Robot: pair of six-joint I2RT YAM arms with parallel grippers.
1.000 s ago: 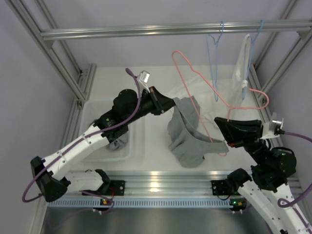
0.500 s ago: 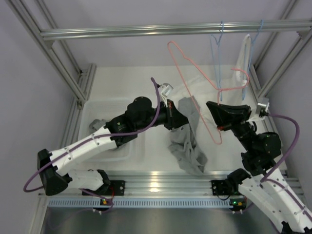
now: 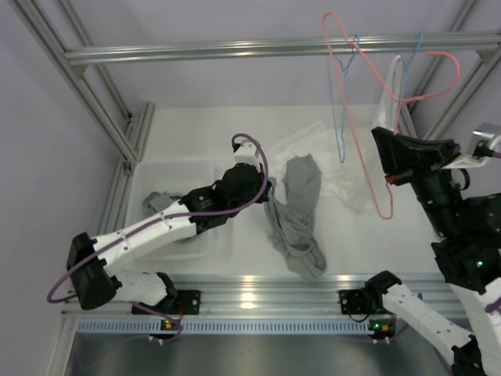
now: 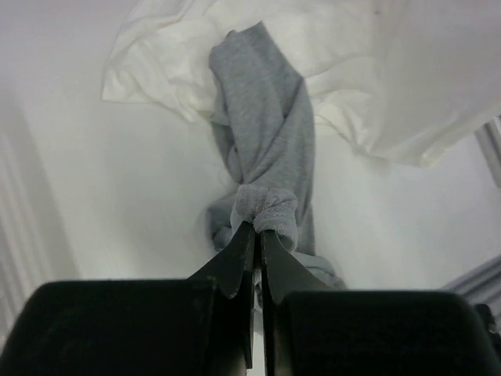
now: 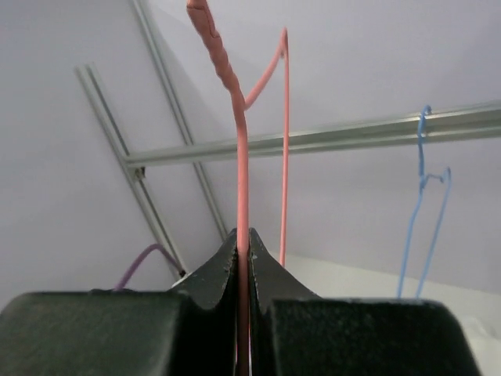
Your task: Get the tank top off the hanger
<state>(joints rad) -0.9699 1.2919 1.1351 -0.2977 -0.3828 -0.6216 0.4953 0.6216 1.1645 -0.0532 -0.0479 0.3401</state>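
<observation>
The grey tank top (image 3: pixel 297 211) lies bunched in a long strip on the white table, off the hanger. My left gripper (image 3: pixel 270 188) is shut on a fold near its middle; the left wrist view shows the jaws (image 4: pixel 256 231) pinching grey cloth (image 4: pixel 266 149). My right gripper (image 3: pixel 386 174) is shut on the bare pink wire hanger (image 3: pixel 391 94) and holds it high at the right, up near the rail. In the right wrist view the pink wire (image 5: pixel 241 157) runs up from between the closed jaws (image 5: pixel 243 235).
A white cloth (image 3: pixel 325 157) lies crumpled behind the tank top. A white bin (image 3: pixel 156 176) with grey garments stands at the left. Blue hangers (image 3: pixel 340 102) and a white garment (image 3: pixel 391 90) hang from the metal rail (image 3: pixel 235 49).
My right gripper lifted the pink hanger up and to the right, clear of the tank top. My left gripper drew the tank top down and it now lies on the table.
</observation>
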